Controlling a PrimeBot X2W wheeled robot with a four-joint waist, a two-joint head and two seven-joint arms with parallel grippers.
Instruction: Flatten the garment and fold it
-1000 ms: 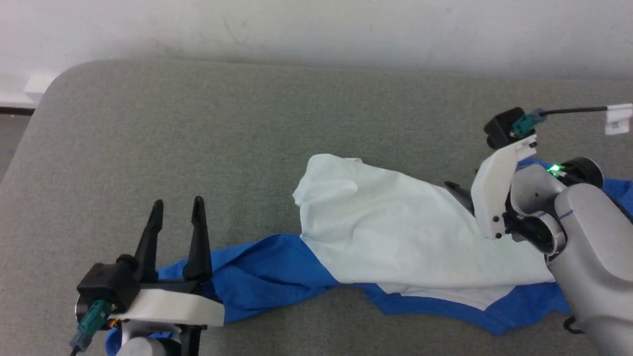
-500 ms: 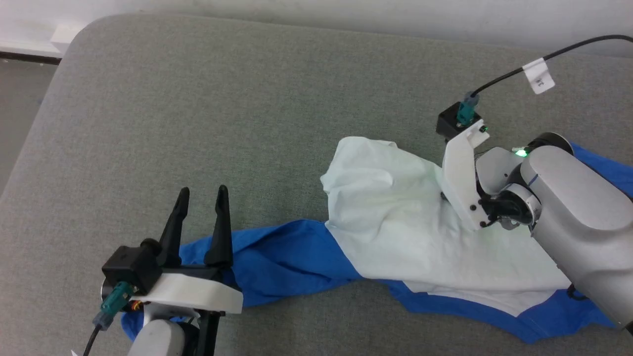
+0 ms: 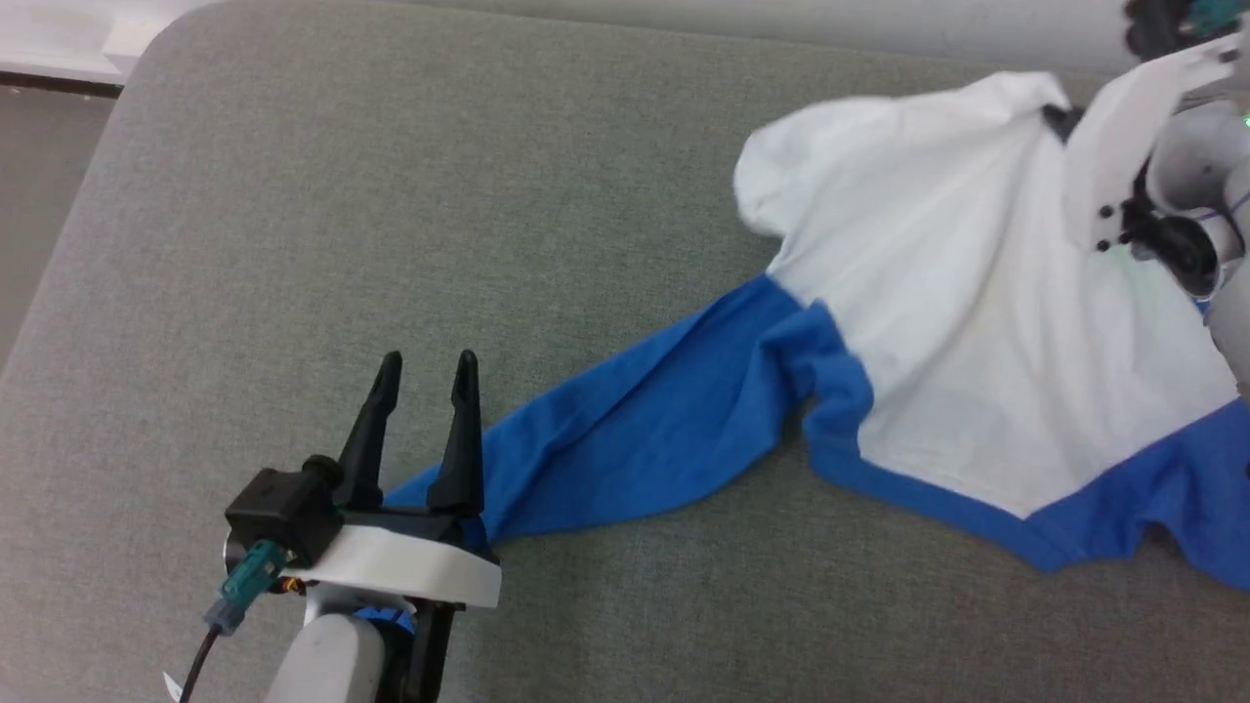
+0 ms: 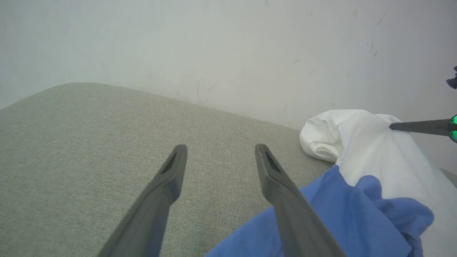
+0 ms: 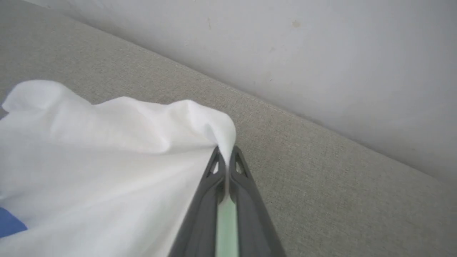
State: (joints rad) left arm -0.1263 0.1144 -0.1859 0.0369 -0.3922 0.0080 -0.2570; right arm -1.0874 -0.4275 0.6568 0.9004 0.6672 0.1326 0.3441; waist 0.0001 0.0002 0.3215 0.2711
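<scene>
While the left gripper (image 3: 429, 358) lies spread open, the raised right gripper (image 5: 225, 152) clamps a white-and-blue cotton T-shirt (image 3: 977, 293) between its fingertips.

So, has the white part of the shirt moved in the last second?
Yes. Pinched in the right gripper, the garment's white corner has been pulled away from the robot, nearly to the grey cushion's far edge.
</scene>
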